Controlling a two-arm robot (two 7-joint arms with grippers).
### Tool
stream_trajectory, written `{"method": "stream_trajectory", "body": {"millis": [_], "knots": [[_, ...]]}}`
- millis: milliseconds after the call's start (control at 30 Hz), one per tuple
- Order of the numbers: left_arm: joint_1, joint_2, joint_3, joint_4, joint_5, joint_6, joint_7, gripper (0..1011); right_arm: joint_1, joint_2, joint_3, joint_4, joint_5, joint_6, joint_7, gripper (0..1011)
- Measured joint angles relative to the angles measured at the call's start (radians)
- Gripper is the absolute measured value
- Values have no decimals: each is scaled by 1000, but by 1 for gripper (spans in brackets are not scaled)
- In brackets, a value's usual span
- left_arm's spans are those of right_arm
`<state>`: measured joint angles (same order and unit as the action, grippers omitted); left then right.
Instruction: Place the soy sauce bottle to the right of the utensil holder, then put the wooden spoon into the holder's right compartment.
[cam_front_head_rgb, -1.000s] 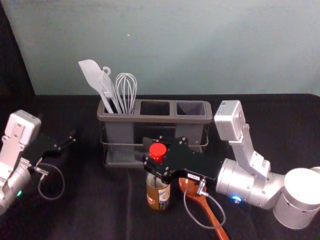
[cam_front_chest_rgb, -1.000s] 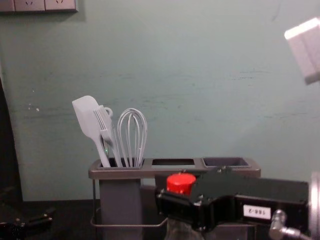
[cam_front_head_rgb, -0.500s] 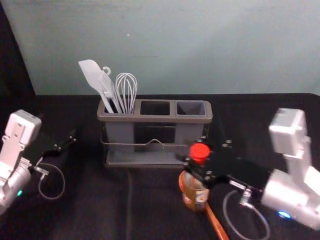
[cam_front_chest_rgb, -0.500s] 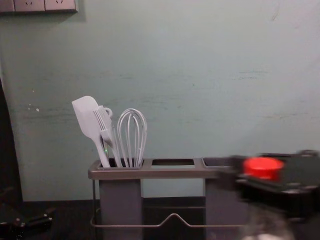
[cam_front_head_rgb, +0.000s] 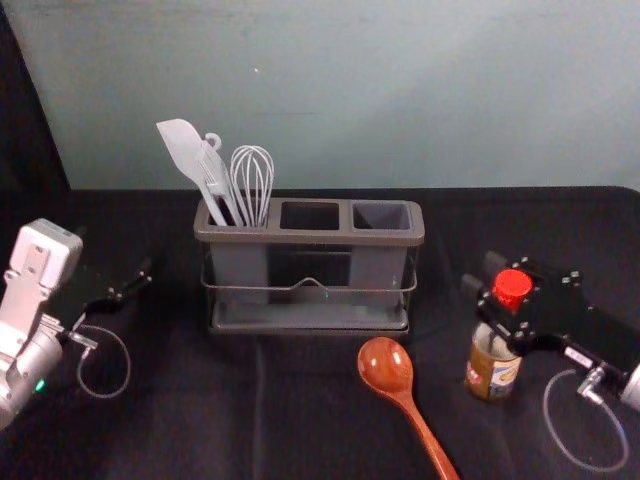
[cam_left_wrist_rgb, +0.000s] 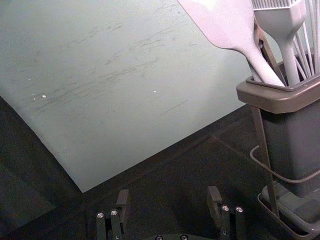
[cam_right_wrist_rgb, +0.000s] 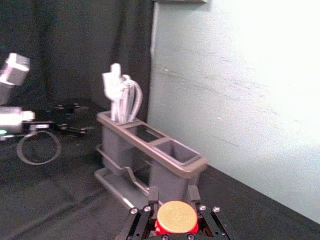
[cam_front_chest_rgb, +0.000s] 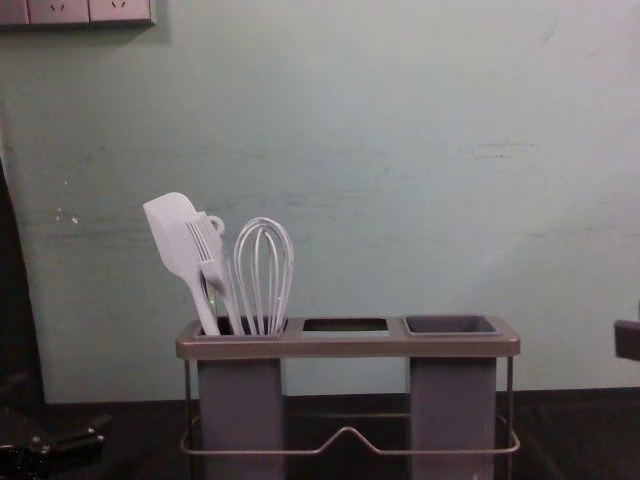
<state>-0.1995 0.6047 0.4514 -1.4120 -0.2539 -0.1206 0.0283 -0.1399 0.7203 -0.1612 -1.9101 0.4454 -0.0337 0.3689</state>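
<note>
The right gripper (cam_front_head_rgb: 486, 273) has its fingers closed on the neck of one clear glass soy sauce bottle with a red cap (cam_front_head_rgb: 512, 289) and a brown printed label; the cap sits between them. The bottle is right of one grey utensil holder (cam_front_head_rgb: 330, 238) with three openings, the left one holding white utensils, including one whisk (cam_front_head_rgb: 252, 180). One glossy reddish-brown wooden spoon (cam_front_head_rgb: 386, 366) lies before the holder. The left gripper (cam_front_head_rgb: 133, 284) is off to the left, fingers spread.

Backed by a scuffed grey-green wall (cam_front_chest_rgb: 420, 180), with sockets (cam_front_chest_rgb: 60, 11) high up on the left. Draped in black across the surface (cam_front_head_rgb: 190, 420).
</note>
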Motion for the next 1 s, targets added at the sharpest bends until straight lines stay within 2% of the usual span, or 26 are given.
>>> {"method": "stream_trajectory", "body": {"millis": [200,333,500,633,1000], "knots": [[0,0,0,0,0,0,0,1011,51,-40,6,72,6,13,0,362],[0,0,0,0,0,0,0,1011,112,-78,-2,139,14,26,14,361],[0,0,0,0,0,0,0,1011,203,-112,-29,220,17,34,56,361],[0,0,0,0,0,0,0,1011,252,-130,-43,261,11,42,67,360],[0,0,0,0,0,0,0,1011,346,-182,-90,360,-18,66,67,361]]}}
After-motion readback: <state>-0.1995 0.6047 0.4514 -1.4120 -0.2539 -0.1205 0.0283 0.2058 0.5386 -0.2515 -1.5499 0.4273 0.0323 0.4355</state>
